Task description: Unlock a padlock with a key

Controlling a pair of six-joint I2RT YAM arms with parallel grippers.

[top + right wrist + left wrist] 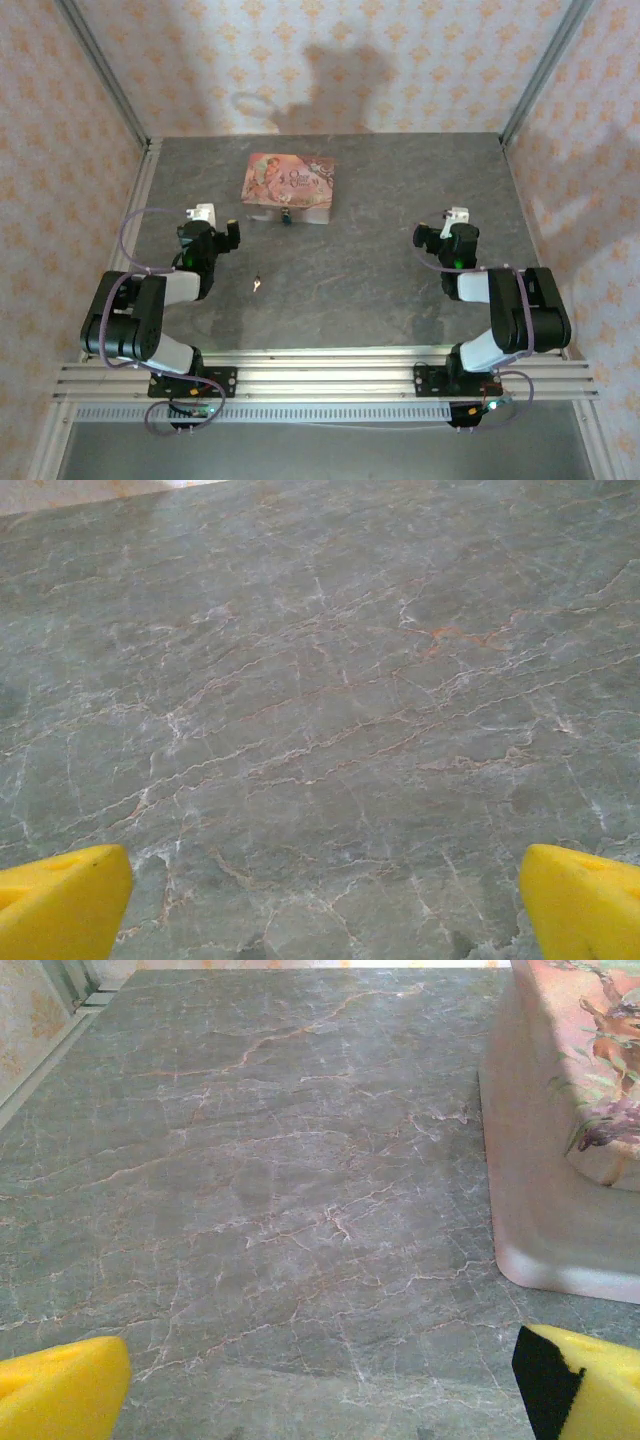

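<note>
A tiny dark padlock (pixel 286 216) hangs at the front face of the pink picture-printed tin box (pixel 289 186) at the back middle of the table. The small pale key (pixel 257 285) lies loose on the grey marbled tabletop, nearer the arms. My left gripper (pixel 219 236) sits to the left of the key and box, open and empty; its yellow fingertips (pixel 60 1388) frame bare table, with the pink tin box (pixel 560 1160) at the right edge. My right gripper (pixel 436 238) rests at the right side, open and empty, its yellow fingertips (pixel 585 900) wide apart.
The grey marbled table (pixel 380 270) is bounded by patterned walls at the back and both sides, with metal posts in the back corners. An aluminium rail (pixel 320 375) carrying both arm bases runs along the near edge.
</note>
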